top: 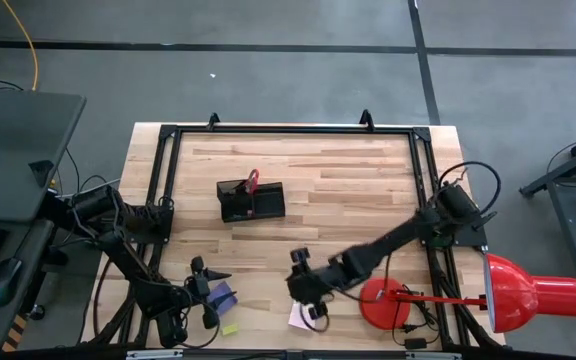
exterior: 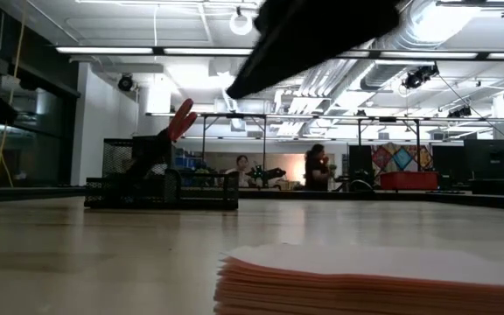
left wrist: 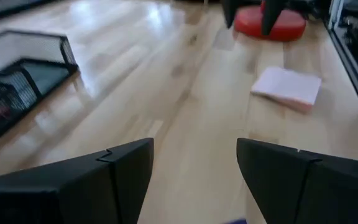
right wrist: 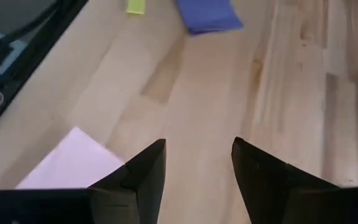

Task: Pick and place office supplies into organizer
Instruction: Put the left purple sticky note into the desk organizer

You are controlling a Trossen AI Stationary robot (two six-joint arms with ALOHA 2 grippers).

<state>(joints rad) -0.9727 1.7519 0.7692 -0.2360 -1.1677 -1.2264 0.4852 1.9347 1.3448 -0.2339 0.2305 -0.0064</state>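
A: Where is everything, taking the organizer (top: 252, 201) as the landmark?

B: The organizer sits on the table (top: 348, 180) toward its far middle, with the red scissors (top: 252, 181) standing in it, handle up. The pink pad (top: 299, 316) lies well nearer the front edge than the organizer and a bit to the right. The blue pad (top: 222, 297) and the yellow piece (top: 230, 327) lie just beside each other, also well in front of it, slightly left.

A: And the grippers?

B: The right gripper (top: 305, 286) hangs just above the pink pad's far side, between pad and organizer. Its fingers (right wrist: 143, 171) stand apart with bare wood in the gap, holding nothing. The left gripper (top: 205, 285) is just beside the blue pad, fingers (left wrist: 126, 168) spread wide and empty.

A: Anything else?

B: The red lamp (top: 488, 295) stands to the right of the pink pad, far from the organizer.
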